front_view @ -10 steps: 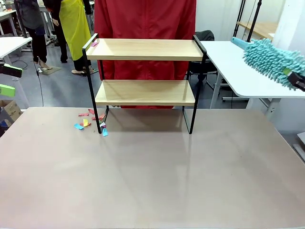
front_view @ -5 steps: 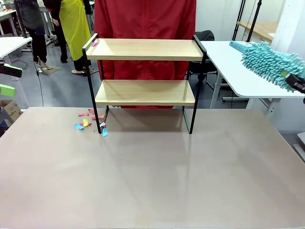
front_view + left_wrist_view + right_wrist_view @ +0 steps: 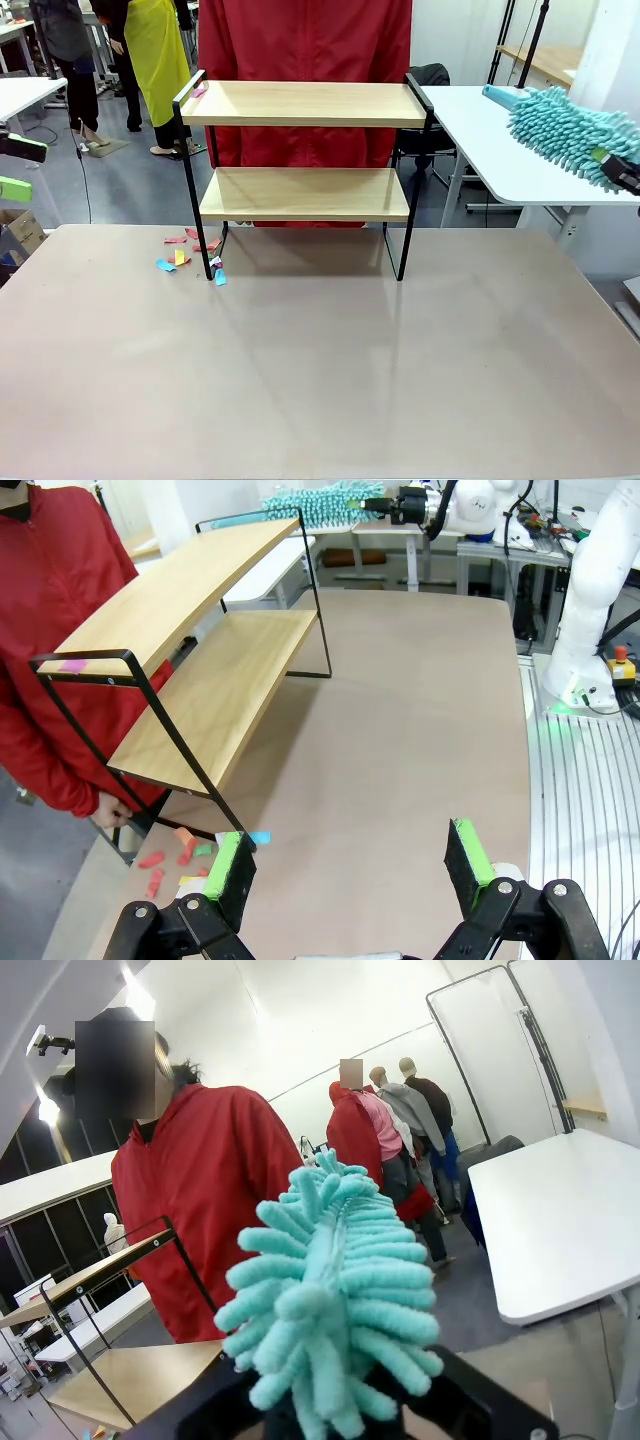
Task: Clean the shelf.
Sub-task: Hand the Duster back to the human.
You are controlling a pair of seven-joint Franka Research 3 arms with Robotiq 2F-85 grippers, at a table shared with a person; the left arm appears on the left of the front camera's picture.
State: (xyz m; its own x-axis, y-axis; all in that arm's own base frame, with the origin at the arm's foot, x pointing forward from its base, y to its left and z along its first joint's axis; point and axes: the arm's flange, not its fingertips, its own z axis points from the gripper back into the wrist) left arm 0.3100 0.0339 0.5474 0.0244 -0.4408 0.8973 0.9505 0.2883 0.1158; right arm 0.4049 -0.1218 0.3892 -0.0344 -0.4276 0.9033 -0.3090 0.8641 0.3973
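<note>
Beige desk (image 3: 320,370) carries the shelf (image 3: 305,105) at its far side, paper scraps (image 3: 185,255) by its left foot. Right fingers (image 3: 625,172) clamp a teal duster (image 3: 565,125) far right, off the shelf; left fingers (image 3: 350,865) stand wide and empty. Sweeping well means laying the duster flat along each board, toward the pink scrap (image 3: 199,92) on top.

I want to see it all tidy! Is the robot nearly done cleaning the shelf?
Nearly. Both boards of the shelf look swept, and coloured paper scraps lie on the table. The right gripper holds the teal duster off to the side. Left: one pink scrap on the top board's left end.
</note>
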